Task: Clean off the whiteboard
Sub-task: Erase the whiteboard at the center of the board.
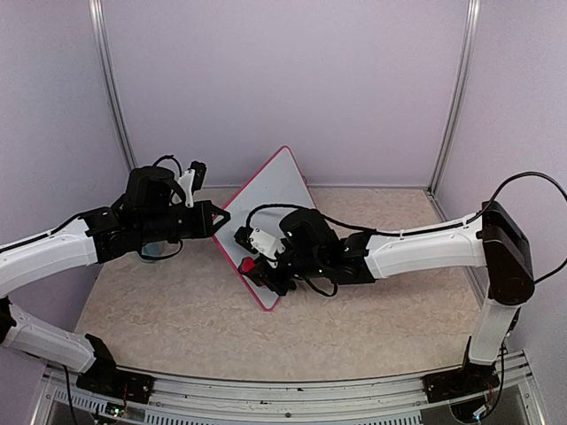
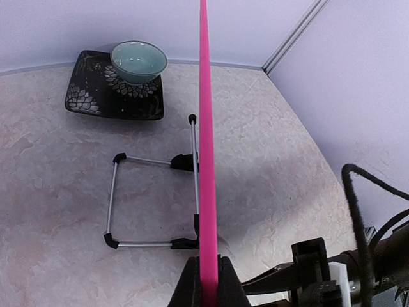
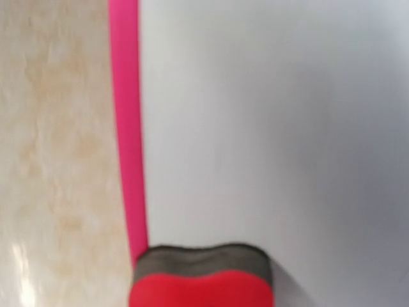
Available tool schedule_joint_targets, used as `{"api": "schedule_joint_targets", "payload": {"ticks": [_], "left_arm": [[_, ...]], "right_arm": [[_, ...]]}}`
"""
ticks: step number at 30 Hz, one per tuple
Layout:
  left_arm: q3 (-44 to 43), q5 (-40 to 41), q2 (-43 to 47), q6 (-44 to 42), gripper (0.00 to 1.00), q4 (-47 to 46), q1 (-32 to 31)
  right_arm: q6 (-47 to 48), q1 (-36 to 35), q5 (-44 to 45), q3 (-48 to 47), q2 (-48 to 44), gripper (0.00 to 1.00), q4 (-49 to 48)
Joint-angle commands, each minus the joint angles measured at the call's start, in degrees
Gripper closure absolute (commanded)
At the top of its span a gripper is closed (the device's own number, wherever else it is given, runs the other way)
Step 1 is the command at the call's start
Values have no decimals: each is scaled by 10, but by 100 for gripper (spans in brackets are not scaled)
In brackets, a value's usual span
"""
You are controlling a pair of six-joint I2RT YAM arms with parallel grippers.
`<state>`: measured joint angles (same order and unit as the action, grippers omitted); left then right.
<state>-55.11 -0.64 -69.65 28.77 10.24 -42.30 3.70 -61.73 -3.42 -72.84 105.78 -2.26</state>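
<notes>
Bowl (image 2: 138, 61) on dark tray (image 2: 89, 99) behind whiteboard (image 2: 206, 128) — wire stand (image 2: 112, 199) btwn.

The light is soft and even, and the walls (image 1: 292, 80) look a little purple. The top view is sharp. The arms drop pale shadows on the tabletop (image 1: 177, 301). In the left wrist view, a wide grey shadow lies right of the whiteboard (image 2: 206, 160). The right wrist view is blurry: the eraser (image 3: 201, 291) looks smeared, with a shiny patch at the bottom left.
</notes>
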Motion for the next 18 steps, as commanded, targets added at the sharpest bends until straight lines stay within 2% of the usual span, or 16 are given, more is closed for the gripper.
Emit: {"api": "schedule_joint_targets", "payload": {"ticks": [1, 5, 13, 18], "left_arm": [[14, -61, -3, -7, 100, 21, -16], [15, -62, -2, -5, 100, 20, -16], [14, -59, 1, -5, 100, 24, -16], [20, -56, 4, -6, 100, 26, -16]], "right_arm": [[-21, 20, 1, 40, 3, 99, 7], [-18, 37, -15, 22, -6, 99, 6], [4, 71, -48, -85, 2, 99, 34], [-1, 96, -68, -82, 19, 99, 34]]}}
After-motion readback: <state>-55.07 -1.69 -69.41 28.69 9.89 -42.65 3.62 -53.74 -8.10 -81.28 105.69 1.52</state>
